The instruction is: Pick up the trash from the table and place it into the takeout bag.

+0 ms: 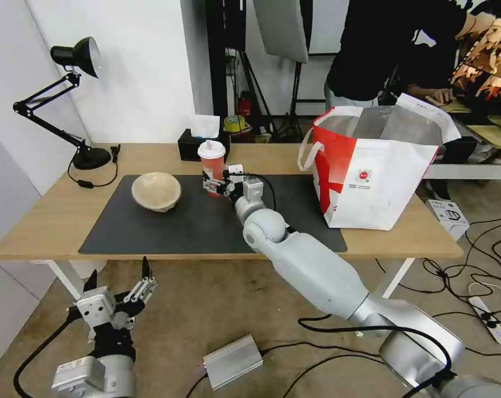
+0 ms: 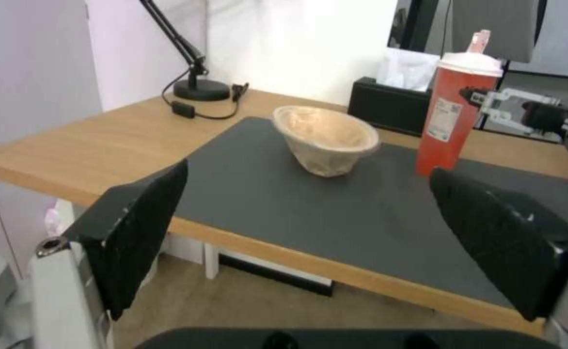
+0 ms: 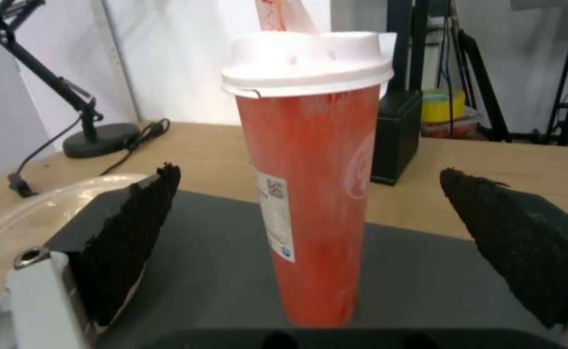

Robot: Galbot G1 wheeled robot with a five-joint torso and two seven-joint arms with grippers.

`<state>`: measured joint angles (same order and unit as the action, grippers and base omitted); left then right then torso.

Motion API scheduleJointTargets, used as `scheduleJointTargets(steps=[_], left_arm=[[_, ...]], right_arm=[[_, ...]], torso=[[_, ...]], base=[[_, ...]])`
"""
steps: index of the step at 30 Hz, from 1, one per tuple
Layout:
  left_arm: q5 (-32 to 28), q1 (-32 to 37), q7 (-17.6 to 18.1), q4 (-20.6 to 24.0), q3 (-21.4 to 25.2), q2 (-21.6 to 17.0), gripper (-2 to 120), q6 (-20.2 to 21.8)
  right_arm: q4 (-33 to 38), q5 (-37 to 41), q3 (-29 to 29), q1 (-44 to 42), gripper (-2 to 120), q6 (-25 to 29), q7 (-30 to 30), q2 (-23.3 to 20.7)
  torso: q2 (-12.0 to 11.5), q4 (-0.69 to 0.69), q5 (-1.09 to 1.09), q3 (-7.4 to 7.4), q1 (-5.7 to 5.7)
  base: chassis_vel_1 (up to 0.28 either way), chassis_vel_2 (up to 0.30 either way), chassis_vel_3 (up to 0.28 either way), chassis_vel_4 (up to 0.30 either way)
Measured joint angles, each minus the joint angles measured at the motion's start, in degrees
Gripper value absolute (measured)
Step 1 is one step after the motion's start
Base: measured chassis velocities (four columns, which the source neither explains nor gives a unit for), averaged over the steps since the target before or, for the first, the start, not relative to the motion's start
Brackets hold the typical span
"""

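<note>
Lining up my right claw (image 1: 210, 183), spread wide and gripping nothing, around the red cup (image 3: 307, 184) on the desk (image 1: 51, 221); next I'd squeeze gently and lift toward the takeout bag (image 1: 372, 177), left claw (image 1: 118, 282) hanging released below.

Left gripper (image 2: 310, 228) hung spread off the light-wood table (image 2: 103, 140) edge; beige paper bowl (image 2: 326, 138) and red lidded cup (image 2: 455, 114) stood upright on dark grey mat (image 2: 336, 208).
</note>
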<state>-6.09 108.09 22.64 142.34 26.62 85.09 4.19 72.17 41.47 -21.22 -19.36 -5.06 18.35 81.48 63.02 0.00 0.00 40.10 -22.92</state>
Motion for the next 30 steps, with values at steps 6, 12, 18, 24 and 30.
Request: scheduleJointTargets(steps=[6, 12, 18, 24, 30], left_arm=[[0.15, 0.64, 0.17, 0.51, 0.06, 0.26, 100, 0.00], [0.46, 0.94, 0.18, 0.75, 0.10, 0.49, 100, -0.05], [0.72, 0.92, 0.17, 0.75, -0.19, 0.82, 100, -0.12], [1.12, 0.85, 0.16, 0.59, -0.18, 0.82, 100, -0.12], [1.46, 0.79, 0.04, 0.36, -0.68, 1.22, 100, -0.13]], right_arm=[[-2.58, -0.83, 1.02, 0.02, 100, -0.06, 0.07, 2.13], [-4.92, -1.21, 1.61, 0.56, 100, 0.12, -0.53, 3.50], [-6.09, -1.30, 1.84, 1.09, 100, 0.26, -0.97, 3.99], [-7.48, -1.88, 1.95, 1.52, 100, 1.00, -1.61, 4.56], [-9.96, -1.98, 2.74, 2.52, 100, 1.35, -2.33, 6.20]], torso=[[0.00, 0.00, 0.00, 0.00, 0.00], [-0.01, 0.00, 0.00, 0.00, 0.00], [-0.01, 0.00, 0.00, 0.00, 0.00], [-0.01, 0.00, 0.00, 0.00, 0.00], [-0.01, 0.00, 0.00, 0.00, 0.00]], base=[[0.000, 0.000, 0.000, 0.000], [0.000, 0.000, 0.000, 0.000], [0.000, 0.000, 0.000, 0.000], [0.000, 0.000, 0.000, 0.000], [0.000, 0.000, 0.000, 0.000]])
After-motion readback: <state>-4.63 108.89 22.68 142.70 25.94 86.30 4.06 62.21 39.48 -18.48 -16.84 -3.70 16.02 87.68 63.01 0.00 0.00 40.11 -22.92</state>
